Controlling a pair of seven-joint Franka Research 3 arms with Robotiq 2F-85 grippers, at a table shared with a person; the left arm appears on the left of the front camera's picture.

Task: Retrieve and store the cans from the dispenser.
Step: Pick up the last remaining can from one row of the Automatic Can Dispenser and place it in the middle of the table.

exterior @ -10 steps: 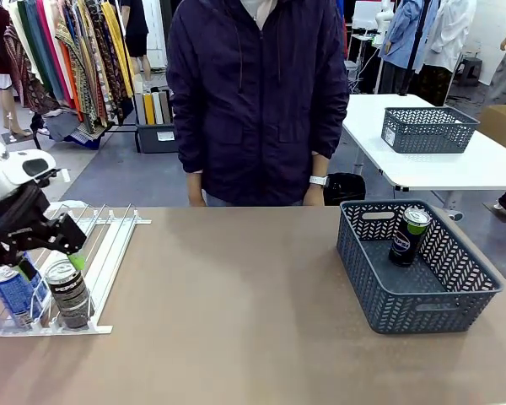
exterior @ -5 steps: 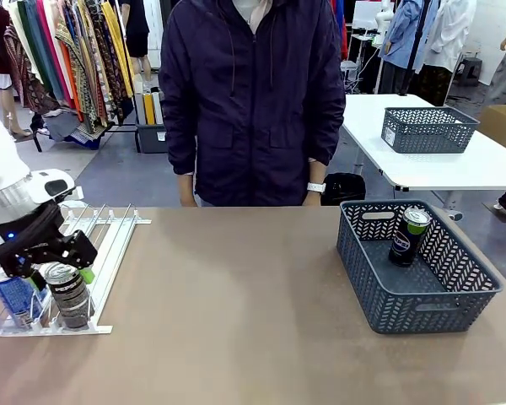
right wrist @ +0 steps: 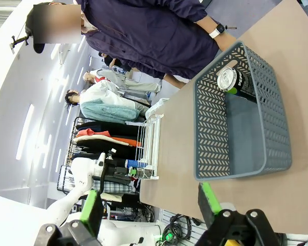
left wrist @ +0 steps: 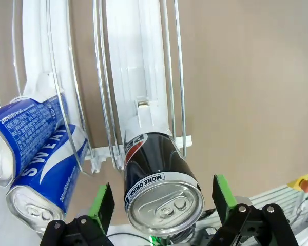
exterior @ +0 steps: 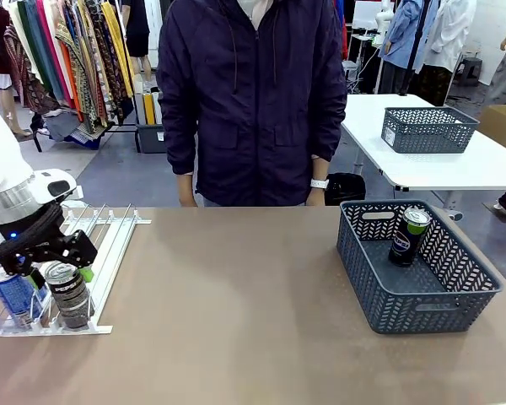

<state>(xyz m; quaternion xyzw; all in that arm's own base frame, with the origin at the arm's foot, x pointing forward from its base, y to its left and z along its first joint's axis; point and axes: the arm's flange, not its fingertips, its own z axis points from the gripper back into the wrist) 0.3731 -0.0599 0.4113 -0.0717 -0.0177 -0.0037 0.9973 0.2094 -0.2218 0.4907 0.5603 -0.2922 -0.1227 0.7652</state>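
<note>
The job is partly done, by the look of it. One black can with green markings (exterior: 409, 236) stands upright inside the grey lattice basket (exterior: 422, 299), which sits toward 3 o'clock on the tabletop (exterior: 236, 295). That one counts as stored.

The dispenser (exterior: 111, 240) lies toward 9 o'clock, and its near end holds three more cans: a black can (exterior: 67, 295) at the front of one lane and two blue cans (left wrist: 28, 130) in the lane beside it. The far lengths of the rails are bare.

The left gripper (left wrist: 161, 197) hangs right at the black can, its jaws released and spread wide to either side of the silver top, with a gap visible on both sides in the left wrist view. Nothing is grasped yet, so the pick of the second can is at the approach stage. The right gripper (right wrist: 149, 202) is held well back from the basket, its jaws likewise released and empty.

A person (exterior: 253, 101) stands at 12 o'clock, hands away from the tabletop. Three cans remain to be moved across.
</note>
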